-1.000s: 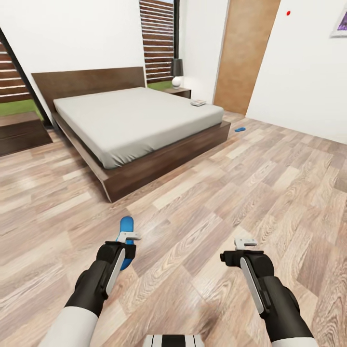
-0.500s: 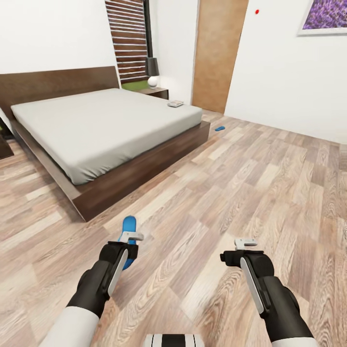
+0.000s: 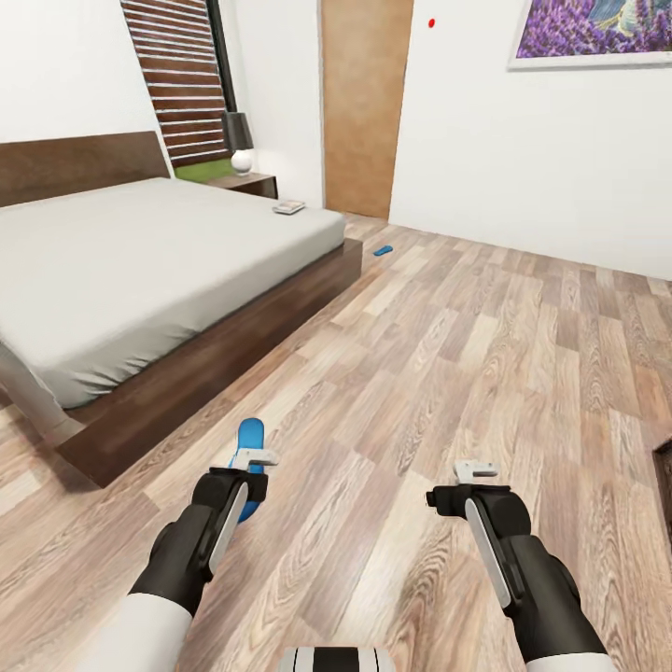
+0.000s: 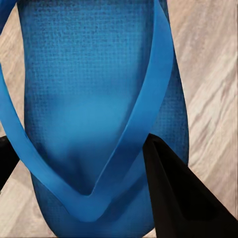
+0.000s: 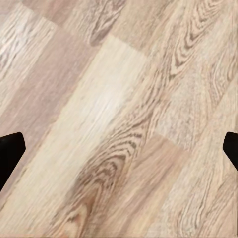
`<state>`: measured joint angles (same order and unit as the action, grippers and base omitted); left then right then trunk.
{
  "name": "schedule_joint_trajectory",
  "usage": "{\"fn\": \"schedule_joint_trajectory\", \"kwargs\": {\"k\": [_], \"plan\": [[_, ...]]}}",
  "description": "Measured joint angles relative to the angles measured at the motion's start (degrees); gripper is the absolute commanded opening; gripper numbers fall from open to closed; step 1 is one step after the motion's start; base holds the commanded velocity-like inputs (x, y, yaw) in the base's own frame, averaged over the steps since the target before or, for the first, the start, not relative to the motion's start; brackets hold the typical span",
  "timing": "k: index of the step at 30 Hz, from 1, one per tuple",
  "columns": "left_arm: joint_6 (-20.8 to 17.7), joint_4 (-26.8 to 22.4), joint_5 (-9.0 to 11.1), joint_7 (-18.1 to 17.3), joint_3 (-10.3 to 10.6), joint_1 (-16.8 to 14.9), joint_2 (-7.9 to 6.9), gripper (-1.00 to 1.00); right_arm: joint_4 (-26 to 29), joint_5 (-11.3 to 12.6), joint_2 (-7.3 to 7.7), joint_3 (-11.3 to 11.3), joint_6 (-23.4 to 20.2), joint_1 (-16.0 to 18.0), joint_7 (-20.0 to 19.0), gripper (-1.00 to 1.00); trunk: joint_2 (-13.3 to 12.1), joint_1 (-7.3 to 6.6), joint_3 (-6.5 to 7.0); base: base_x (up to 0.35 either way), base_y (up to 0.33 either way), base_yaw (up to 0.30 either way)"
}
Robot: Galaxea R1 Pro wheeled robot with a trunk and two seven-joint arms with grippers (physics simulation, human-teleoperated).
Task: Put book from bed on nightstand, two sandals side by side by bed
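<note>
1. Jaws of the left gripper [image 3: 250,457] are clamped on a blue sandal [image 3: 247,467]; the left wrist view has the dark fingers [image 4: 178,193] either side of its sole [image 4: 99,99] and strap, so the shoe rides with the arm, off the floor [image 3: 448,373].
2. Right gripper [image 3: 476,469] hangs bare over the planks, its fingertips wide apart at the edges of its wrist view, free for the next pick.
3. Second sandal [image 3: 383,250] lies far off on the floor, just beyond the bed's [image 3: 140,271] far right corner. Carrying the first one that way looks like the aim, so the pair can sit side by side there.
4. Book [image 3: 288,207] rests on the mattress at the far right corner, near the nightstand [image 3: 245,181] with the lamp [image 3: 239,140]; that transfer is not yet done.
5. Both arms are held low and forward, which suits driving with a load.
</note>
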<state>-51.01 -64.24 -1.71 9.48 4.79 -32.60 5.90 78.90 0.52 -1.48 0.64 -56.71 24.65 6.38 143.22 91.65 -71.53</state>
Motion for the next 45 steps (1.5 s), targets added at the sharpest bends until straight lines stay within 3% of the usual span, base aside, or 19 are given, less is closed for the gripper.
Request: {"fn": "schedule_joint_trajectory", "kwargs": {"k": [22,45], "plan": [[0.0,0.07,-0.01,0.09,0.08,0.0,0.0,-1.0,-0.24,-0.06,0.0,0.01,0.05,0.0,0.09,1.0,0.0,0.0,0.07,0.327,0.0,-0.279],[-0.01,0.06,-0.03,0.09,0.07,0.0,0.0,-1.0,-0.02,-0.07,0.0,0.0,0.03,0.0,0.09,1.0,0.0,0.0,-1.35,0.336,0.042,-0.186]]}}
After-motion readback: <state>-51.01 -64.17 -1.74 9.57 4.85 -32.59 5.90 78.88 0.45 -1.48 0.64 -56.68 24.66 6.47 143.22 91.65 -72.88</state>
